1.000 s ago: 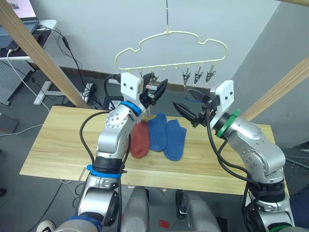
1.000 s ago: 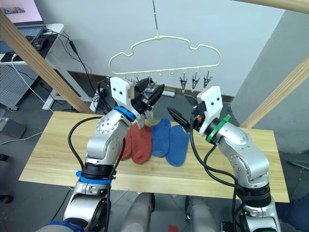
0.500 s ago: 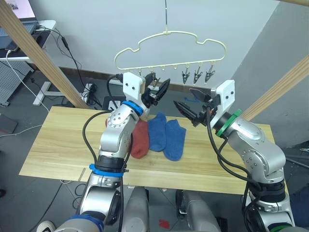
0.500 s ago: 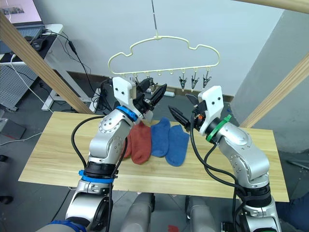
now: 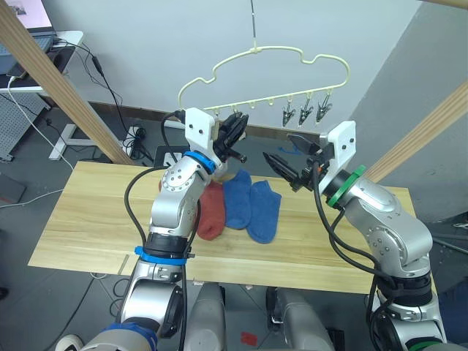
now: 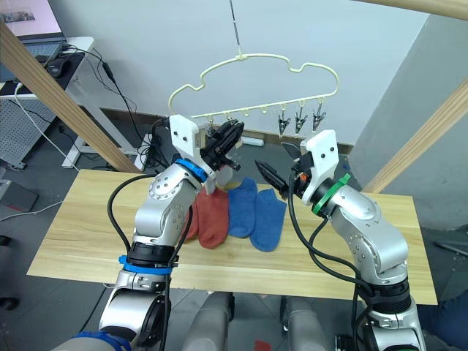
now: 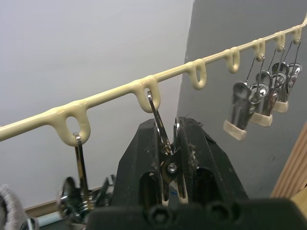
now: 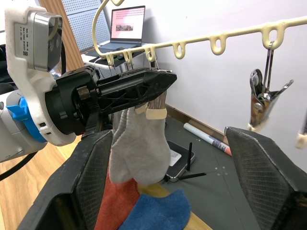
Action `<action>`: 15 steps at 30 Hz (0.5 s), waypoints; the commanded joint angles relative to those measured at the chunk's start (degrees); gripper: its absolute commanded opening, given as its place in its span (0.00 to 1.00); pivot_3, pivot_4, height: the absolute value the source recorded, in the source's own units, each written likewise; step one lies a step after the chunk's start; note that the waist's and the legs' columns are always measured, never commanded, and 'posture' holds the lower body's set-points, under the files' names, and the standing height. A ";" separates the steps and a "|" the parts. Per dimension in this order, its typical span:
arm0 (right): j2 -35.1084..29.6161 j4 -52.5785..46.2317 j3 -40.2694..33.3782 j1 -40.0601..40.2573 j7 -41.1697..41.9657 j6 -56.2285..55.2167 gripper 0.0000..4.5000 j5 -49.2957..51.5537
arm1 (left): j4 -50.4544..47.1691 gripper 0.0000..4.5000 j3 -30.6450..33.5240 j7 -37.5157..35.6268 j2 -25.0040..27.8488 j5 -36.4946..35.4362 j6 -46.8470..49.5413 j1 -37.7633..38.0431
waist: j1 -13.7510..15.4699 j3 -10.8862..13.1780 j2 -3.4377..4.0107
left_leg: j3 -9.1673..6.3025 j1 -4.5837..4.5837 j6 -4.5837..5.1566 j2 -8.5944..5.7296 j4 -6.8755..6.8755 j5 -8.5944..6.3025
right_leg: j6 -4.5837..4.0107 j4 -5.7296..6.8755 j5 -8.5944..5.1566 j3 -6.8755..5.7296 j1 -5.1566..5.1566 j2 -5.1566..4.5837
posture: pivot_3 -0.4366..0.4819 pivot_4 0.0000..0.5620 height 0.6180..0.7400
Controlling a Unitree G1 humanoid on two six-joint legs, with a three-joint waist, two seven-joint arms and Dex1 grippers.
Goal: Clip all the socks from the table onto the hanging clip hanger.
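The pale-yellow clip hanger [image 5: 278, 55] hangs tilted, its left end lower. My left gripper [image 5: 235, 126] is raised to its row of clips and shut on one metal clip [image 7: 165, 143], a finger on each handle. A light grey sock [image 8: 139, 148] hangs just below that gripper, in front of my right gripper's view. My right gripper [image 5: 278, 148] is open and holds nothing, a short way right of the left one and below the hanger. On the table [image 5: 95, 219] lie two rust-red socks [image 5: 212, 212] and two blue socks [image 5: 238, 199] [image 5: 265, 212], side by side.
Three free clips [image 5: 306, 111] hang bunched at the hanger's right end. Thick wooden poles slant up at the left [image 5: 58, 80] and the right [image 5: 431, 131]. A desk with a laptop [image 8: 127, 28] and cables stands at the back left.
My left gripper has shut on a clip. The hanger has swung right and tilted, right end up. The right arm has not moved.
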 commanded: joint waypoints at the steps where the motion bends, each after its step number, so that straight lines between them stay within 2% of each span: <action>1: -0.41 -2.00 -0.32 0.70 -0.33 -0.34 0.87 0.08 | -2.94 0.06 0.37 0.02 -0.09 -0.54 0.05 0.19 | 0.00 0.00 0.00 | 0.00 0.00 0.00 0.00 0.00 0.00 | 0.00 0.00 0.00 0.00 0.00 0.00 | 0.66 0.52 1.00; 6: -3.78 5.31 7.79 2.77 -3.51 1.42 0.87 -10.05 | -3.99 0.06 1.97 2.33 -0.08 -1.63 3.77 0.94 | -0.07 -0.01 -0.01 | 0.00 0.00 0.00 -0.01 0.02 0.00 | 0.00 0.00 0.00 0.01 0.01 -0.01 | 0.65 0.52 1.00; 11: -2.41 17.46 15.22 1.81 -3.65 -2.93 0.87 -17.69 | -5.88 0.06 6.52 4.15 0.53 -7.05 11.99 0.83 | -0.73 -0.01 -0.01 | -0.01 0.02 -0.01 0.00 0.07 0.02 | 0.04 0.14 -0.02 0.01 0.00 0.00 | 0.66 0.51 1.00; 15: 0.80 30.53 21.00 -1.69 -1.53 -9.20 0.87 -23.12 | -6.13 0.06 9.88 3.96 3.33 -10.56 17.33 0.76 | -1.44 -0.01 -0.02 | 0.01 0.07 -0.01 0.00 0.12 0.03 | 0.15 0.28 -0.08 0.03 -0.01 0.00 | 0.68 0.51 1.00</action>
